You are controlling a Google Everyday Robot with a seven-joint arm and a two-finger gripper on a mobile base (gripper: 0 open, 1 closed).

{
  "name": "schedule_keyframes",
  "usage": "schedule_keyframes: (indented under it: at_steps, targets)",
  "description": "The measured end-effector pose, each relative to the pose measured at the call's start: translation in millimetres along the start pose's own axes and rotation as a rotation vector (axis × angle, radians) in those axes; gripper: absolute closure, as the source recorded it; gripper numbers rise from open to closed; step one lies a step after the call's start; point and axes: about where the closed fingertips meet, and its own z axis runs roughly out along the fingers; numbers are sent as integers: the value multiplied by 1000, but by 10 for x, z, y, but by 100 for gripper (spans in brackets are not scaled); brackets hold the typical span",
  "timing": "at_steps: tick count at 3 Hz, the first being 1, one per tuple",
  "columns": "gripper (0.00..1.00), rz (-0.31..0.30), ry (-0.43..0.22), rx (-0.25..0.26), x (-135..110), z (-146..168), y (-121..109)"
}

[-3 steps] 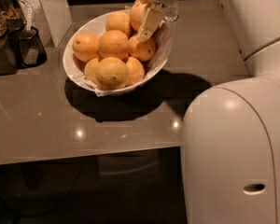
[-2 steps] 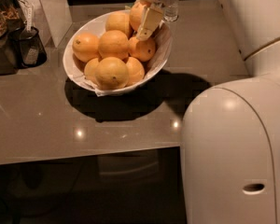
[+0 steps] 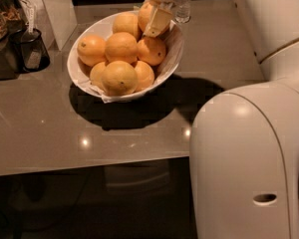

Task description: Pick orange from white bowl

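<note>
The white bowl (image 3: 84,83) stands on the counter, heaped with several oranges. My gripper (image 3: 152,14) reaches down from the top edge over the bowl's far right side. It is closed around the orange (image 3: 144,13) at the back right of the heap. One pale finger (image 3: 158,21) lies across that orange's right side; the other finger is hidden behind the fruit. The held orange still touches the orange below it (image 3: 150,50). A yellower orange (image 3: 119,77) lies at the front of the heap.
The bowl sits on a grey glossy counter (image 3: 50,128). A dark cup with utensils (image 3: 31,50) and a dark appliance stand at the far left. A white box (image 3: 57,6) stands behind them. A small clear glass (image 3: 182,13) is behind the gripper. My white arm (image 3: 249,148) fills the right side.
</note>
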Motion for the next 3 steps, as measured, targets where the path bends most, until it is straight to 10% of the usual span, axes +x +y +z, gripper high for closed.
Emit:
schedule_keyframes:
  at_steps: [1, 3]
  targets:
    - [100, -37, -2, 70, -146, -168, -36]
    - [100, -28, -222, 149, -182, -376, 178]
